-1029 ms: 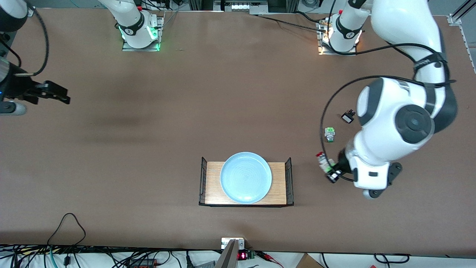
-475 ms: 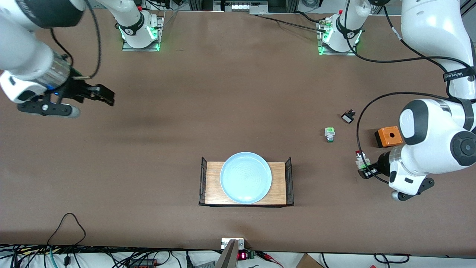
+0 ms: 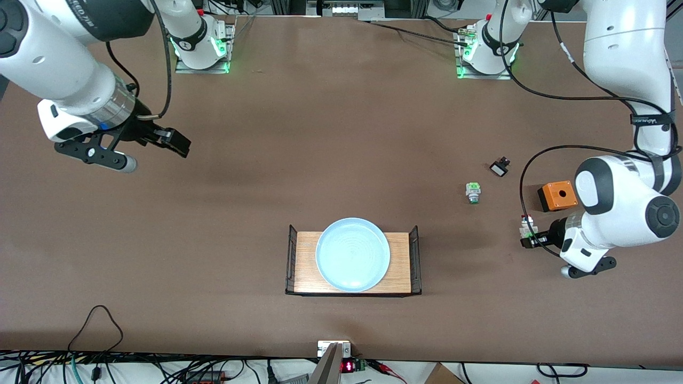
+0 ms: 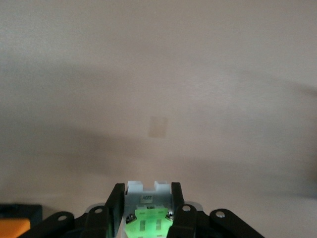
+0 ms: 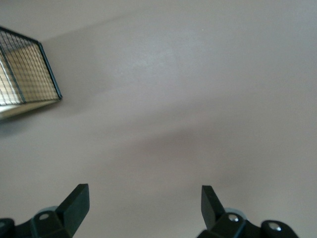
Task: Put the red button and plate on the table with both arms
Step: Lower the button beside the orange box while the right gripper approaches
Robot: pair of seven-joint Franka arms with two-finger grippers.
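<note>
Front view had the left gripper (image 3: 529,238) pinching the red button (image 3: 527,228) over the table (image 3: 320,133), while the right gripper (image 3: 173,141), spread, sat well away from the plate (image 3: 352,254)

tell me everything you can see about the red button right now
The red button is a tiny push-button switch: small red cap, whitish-grey body, bright green block. It looks like plastic. The left gripper is shut on it, its black fingers clamping either side of the body, holding it over bare table toward the left arm's end, beside the orange box. In the left wrist view its green underside faces the camera. Only the fingers touch it.
</note>
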